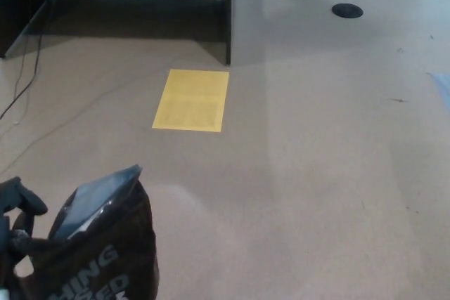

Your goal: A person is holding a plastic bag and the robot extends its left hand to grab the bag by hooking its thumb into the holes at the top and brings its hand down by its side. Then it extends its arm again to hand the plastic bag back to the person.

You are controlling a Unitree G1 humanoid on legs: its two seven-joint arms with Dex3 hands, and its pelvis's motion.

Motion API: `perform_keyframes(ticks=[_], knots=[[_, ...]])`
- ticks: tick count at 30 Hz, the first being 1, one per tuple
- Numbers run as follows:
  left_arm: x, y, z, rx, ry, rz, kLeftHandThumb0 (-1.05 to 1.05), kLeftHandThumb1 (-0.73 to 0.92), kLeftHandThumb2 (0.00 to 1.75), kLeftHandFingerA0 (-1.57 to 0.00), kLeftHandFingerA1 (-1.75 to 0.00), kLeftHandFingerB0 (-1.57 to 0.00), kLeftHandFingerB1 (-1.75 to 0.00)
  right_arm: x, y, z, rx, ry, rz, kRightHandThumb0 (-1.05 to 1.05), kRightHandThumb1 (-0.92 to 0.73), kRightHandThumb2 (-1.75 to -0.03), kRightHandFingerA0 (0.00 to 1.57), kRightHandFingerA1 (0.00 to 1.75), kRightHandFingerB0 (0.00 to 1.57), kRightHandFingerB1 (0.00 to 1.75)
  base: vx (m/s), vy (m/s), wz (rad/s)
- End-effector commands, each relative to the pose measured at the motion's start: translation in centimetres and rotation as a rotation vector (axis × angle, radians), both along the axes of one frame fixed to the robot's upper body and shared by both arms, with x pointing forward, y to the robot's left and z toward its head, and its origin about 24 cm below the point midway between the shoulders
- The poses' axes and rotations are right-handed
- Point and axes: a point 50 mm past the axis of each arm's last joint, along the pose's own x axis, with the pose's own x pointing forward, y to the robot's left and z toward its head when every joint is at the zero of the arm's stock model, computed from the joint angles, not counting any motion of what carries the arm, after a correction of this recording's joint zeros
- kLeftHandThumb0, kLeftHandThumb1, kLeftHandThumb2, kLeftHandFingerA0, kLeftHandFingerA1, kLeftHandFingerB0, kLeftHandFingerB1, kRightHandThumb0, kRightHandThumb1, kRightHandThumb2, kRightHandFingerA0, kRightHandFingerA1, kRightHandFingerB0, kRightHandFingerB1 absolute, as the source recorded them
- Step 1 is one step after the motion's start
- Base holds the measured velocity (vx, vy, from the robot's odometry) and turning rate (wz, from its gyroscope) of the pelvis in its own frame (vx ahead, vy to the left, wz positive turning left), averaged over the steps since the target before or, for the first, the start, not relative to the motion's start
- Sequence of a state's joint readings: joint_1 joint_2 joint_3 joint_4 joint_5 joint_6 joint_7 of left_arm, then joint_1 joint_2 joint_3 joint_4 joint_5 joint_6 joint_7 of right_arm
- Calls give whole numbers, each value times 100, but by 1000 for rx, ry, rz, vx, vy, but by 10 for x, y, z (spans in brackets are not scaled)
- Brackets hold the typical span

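A black plastic bag with white lettering hangs at the bottom left of the head view, its mouth gaping upward and showing a grey lining. My left hand sits at the bag's left top edge, shut on its handle, with the black fingers curled over the top. Most of the hand is cut off by the picture's left edge. My right hand does not show. No person is in the picture.
A yellow rectangular sheet lies on the tan floor ahead. A grey partition stands behind it, cables trail at the far left, and a dark round floor disc sits at the top right.
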State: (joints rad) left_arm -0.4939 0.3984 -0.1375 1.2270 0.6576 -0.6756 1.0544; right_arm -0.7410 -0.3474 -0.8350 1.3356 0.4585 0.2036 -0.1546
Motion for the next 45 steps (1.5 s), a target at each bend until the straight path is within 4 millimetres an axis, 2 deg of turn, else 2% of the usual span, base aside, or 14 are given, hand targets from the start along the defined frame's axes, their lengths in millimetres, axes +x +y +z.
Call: perform_keyframes(ticks=[1, 7, 14, 15, 20, 22, 23, 28, 29, 41, 42, 43, 44, 45], knots=[[7, 7, 15, 1, -60, 37, -11, 76, 63, -79, -165, -72, -137, 3, -5, 9, 1, 1, -28, -63, -92, -79, 0, 0, 0, 1, 0, 0, 0], [15, 6, 29, 13, -110, 23, -10, 74, 70, -76, -170, -68, -147, 5, -4, 10, -16, 6, -8, -79, -87, -109, 0, 21, 0, 11, 0, 0, 0], [46, -6, 90, 17, -302, -86, 0, 71, 79, -81, -165, -76, -134, 8, -7, 16, -2, -41, -27, -84, -87, -106, 0, 15, 0, 5, 0, 0, 0], [53, -10, 108, 36, -354, -106, -4, 76, 73, -83, -165, -76, -132, 10, -7, 18, -10, -47, -22, -67, -92, -76, 0, 0, 0, 0, 0, 0, 0], [72, -35, 166, 83, -491, -207, -5, 72, 82, -78, -169, -73, -144, 14, -5, 22, -63, -71, 48, -88, -87, -105, 0, 12, 0, 0, 0, 0, 0], [75, -45, 182, 113, -534, -248, -3, 64, 87, -86, -169, -82, -131, 15, -4, 23, -77, -64, 69, -69, -92, -71, 0, 0, 0, 0, 0, 0, 0], [80, -62, 207, 155, -593, -290, -8, 56, 103, -120, -137, -88, -115, 16, -3, 24, -67, -70, 74, -76, -77, -106, 0, 19, 0, 12, 0, 0, 0], [81, -90, 246, 201, -698, -365, -6, 53, 101, -127, -144, -92, -121, 19, -1, 26, -31, -91, 64, -81, -74, -99, 0, 14, 0, 5, 0, 0, 0], [82, -97, 255, 212, -714, -387, -9, 65, 87, -91, -175, -77, -144, 20, 0, 26, -54, -73, 62, -73, -68, -89, 4, 25, 0, 7, 0, 0, 0], [75, -139, 328, 253, -823, -465, -12, 70, 79, -88, -175, -74, -151, 16, 5, 16, -366, 36, 250, -69, -55, -87, 0, 22, 0, 14, 0, 0, 0], [73, -141, 333, 263, -824, -475, -11, 57, 97, -124, -140, -89, -117, 15, 6, 14, -412, 70, 268, -65, -49, -84, 2, 24, 1, 21, 0, 0, 0], [72, -142, 340, 281, -823, -482, -14, 57, 98, -122, -135, -89, -110, 14, 8, 11, -465, 116, 297, -66, -50, -84, 0, 20, 0, 20, 0, 0, 0], [72, -143, 341, 290, -817, -478, -14, 57, 98, -122, -135, -89, -110, 13, 9, 9, -471, 126, 305, -66, -50, -84, 0, 20, 0, 20, 0, 0, 0], [72, -144, 344, 297, -820, -475, -12, 70, 72, -98, -169, -81, -129, 12, 10, 7, -488, 145, 317, -66, -51, -85, 0, 21, 0, 21, 0, 0, 0]])
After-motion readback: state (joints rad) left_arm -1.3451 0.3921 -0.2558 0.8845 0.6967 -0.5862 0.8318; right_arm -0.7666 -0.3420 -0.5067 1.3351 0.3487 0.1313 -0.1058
